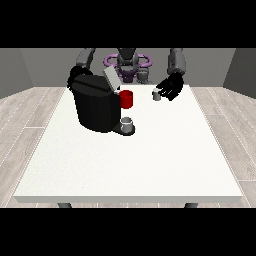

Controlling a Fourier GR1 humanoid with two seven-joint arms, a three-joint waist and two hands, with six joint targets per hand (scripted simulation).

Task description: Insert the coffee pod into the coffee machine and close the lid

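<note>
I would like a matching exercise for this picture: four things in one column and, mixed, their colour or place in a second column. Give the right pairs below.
Things:
1. coffee machine
2. coffee pod
3. pod holder
4. small cup

Descriptions:
A. red, beside the machine's upper part
B. grey, on the machine's tray at the front
C. large and black, lid raised
D. small and pale, next to the robot hand at the view's right

Pairs: 1-C, 2-D, 3-A, 4-B

Coffee machine [96, 107] blocks table's [150, 165] left rear; near half open.
</note>
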